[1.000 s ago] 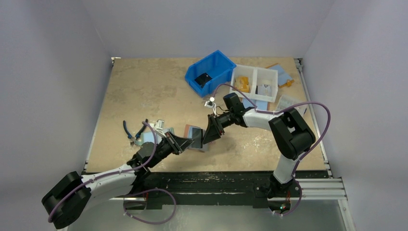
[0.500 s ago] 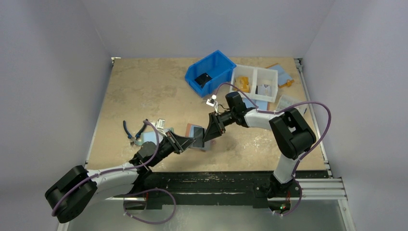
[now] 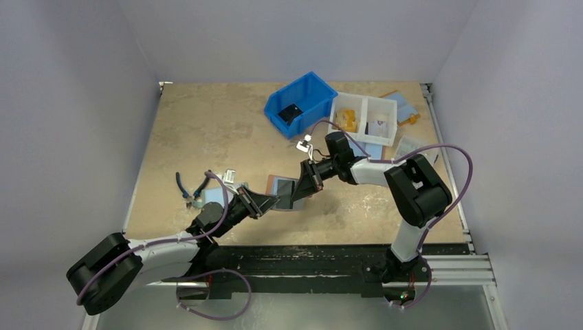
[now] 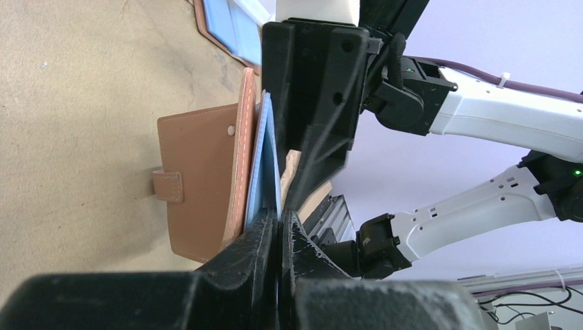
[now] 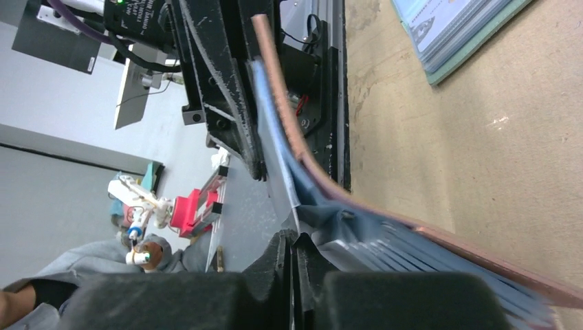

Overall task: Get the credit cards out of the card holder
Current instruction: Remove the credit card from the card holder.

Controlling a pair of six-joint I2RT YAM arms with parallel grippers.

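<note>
Card holder (image 4: 199,179) pinched in L fingers (image 4: 258,240) & R fingers (image 5: 271,265).

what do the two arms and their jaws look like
Both the left arm and right arm have white links between bulky black joints. A purple cable loops along each one. The jaws are matte black, wedge-shaped, with a grainy texture. A small green light glows on the right arm's wrist.

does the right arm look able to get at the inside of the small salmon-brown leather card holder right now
Probably yes. The left gripper is shut on the blue-lined edge of the small salmon-brown leather card holder, and the right gripper pinches a thin grey layer inside it; nothing stands between.
</note>
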